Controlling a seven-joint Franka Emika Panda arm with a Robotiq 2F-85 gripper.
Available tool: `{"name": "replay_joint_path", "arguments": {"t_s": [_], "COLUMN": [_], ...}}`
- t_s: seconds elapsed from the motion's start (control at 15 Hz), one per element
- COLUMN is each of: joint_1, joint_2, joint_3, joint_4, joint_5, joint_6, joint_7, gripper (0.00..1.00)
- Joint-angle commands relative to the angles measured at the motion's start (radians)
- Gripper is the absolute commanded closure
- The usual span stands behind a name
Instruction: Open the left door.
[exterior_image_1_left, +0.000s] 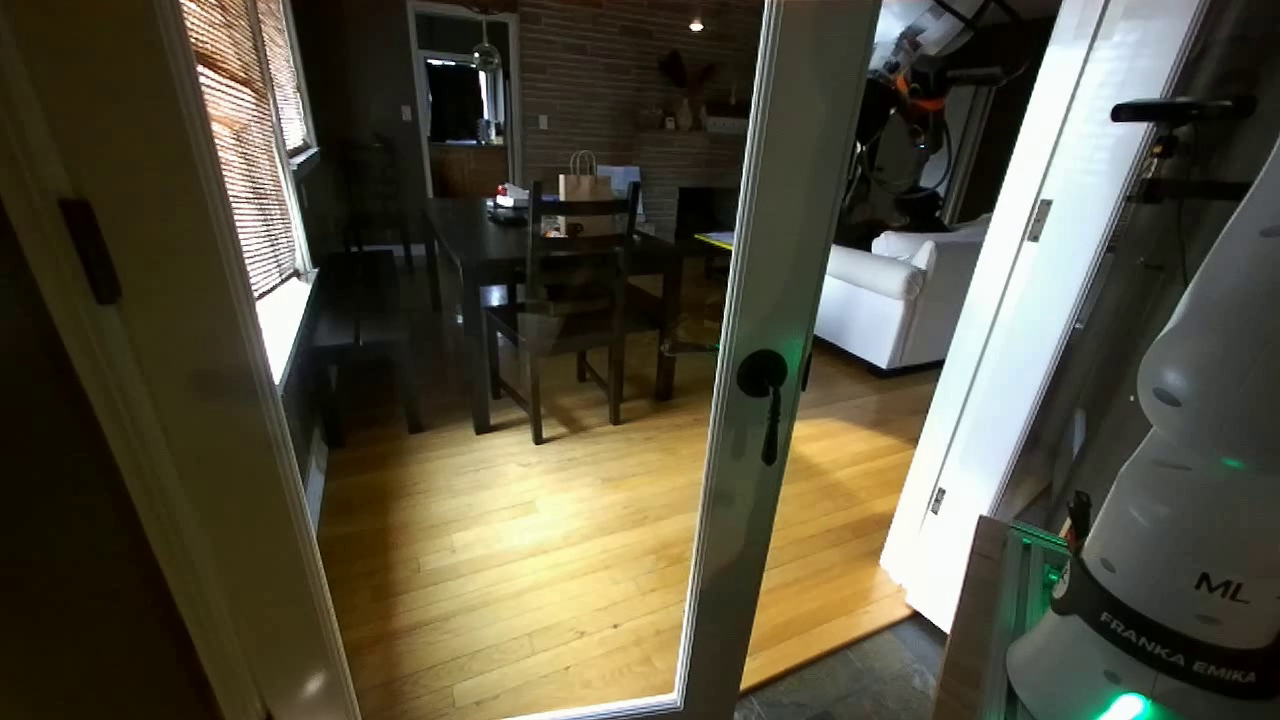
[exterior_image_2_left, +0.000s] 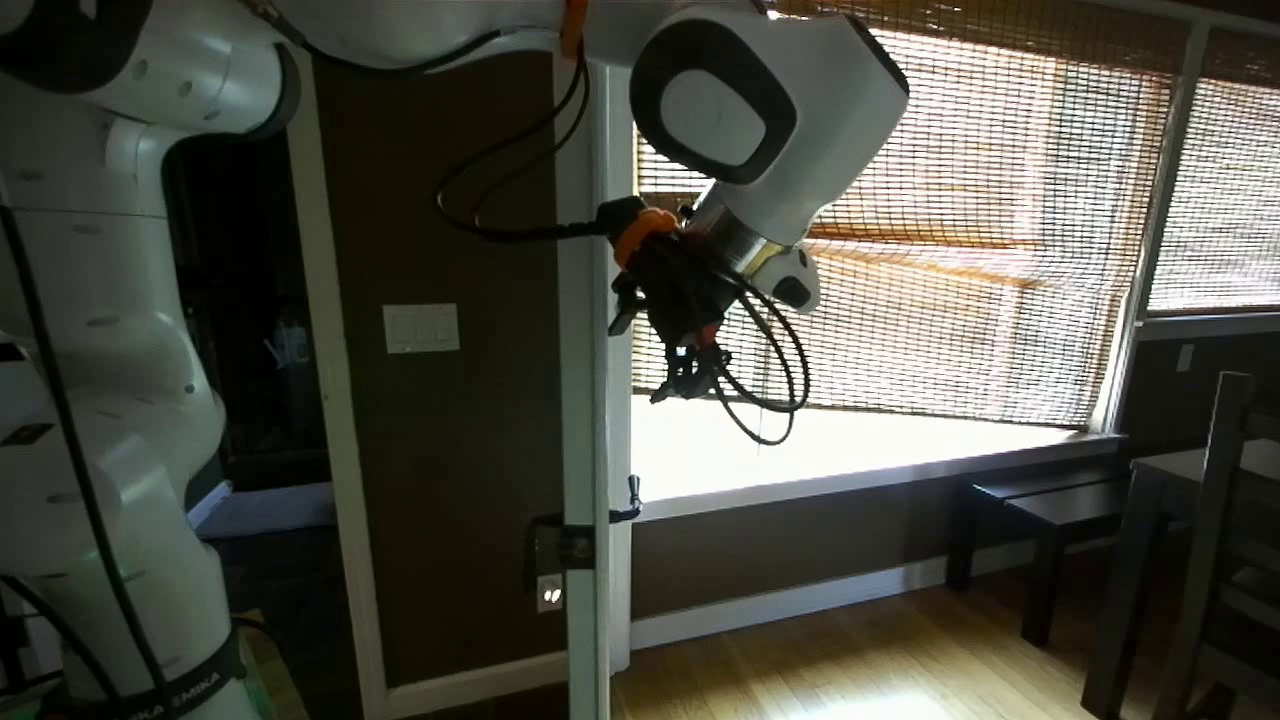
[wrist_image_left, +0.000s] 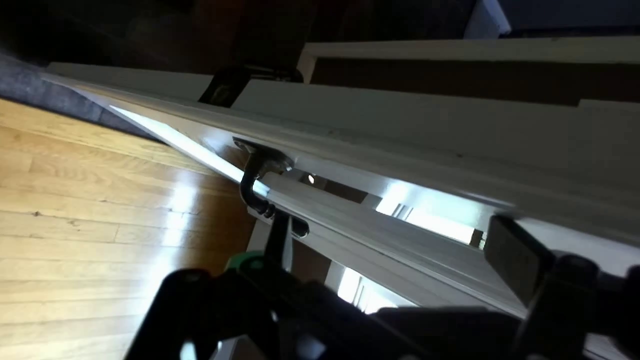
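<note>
The left door shows in both exterior views: a white-framed glass door whose edge rail (exterior_image_1_left: 790, 300) bears a round black plate with a lever handle (exterior_image_1_left: 765, 375). It stands ajar, seen nearly edge-on (exterior_image_2_left: 585, 420) with its lever (exterior_image_2_left: 628, 508) on the room side. My gripper (exterior_image_2_left: 642, 362) is beside that rail, above the lever and apart from it, pointing down. In the wrist view my gripper (wrist_image_left: 391, 225) is open and empty, fingers wide apart. The door (wrist_image_left: 400, 125) runs diagonally behind it. One finger covers part of the lever (wrist_image_left: 252, 185).
A white post or leaf with metal plates (exterior_image_1_left: 1040, 220) stands across the gap. The robot base (exterior_image_1_left: 1170, 580) is at the right. A window sill (exterior_image_2_left: 850, 490) and bench (exterior_image_2_left: 1050, 505) lie beyond the gripper. A chair (exterior_image_1_left: 580, 310), dark table (exterior_image_1_left: 470, 240) and white sofa (exterior_image_1_left: 870, 300) stand inside.
</note>
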Motion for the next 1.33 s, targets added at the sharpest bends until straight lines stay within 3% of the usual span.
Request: {"name": "replay_joint_path", "arguments": {"t_s": [0.0, 0.4, 1.0, 1.27], "joint_1": [-0.006, -0.005, -0.003, 0.002], "joint_2": [-0.001, 0.002, 0.011, 0.014], "joint_3": [0.0, 0.002, 0.003, 0.012], "joint_4": [0.002, 0.001, -0.005, -0.032], "joint_5": [-0.042, -0.083, -0.052, -0.048], "joint_6": [-0.172, -0.328, -0.324, -0.395], "joint_7": [-0.005, -0.019, -0.024, -0.065], "gripper": [0.0, 0.0, 0.0, 0.0]}}
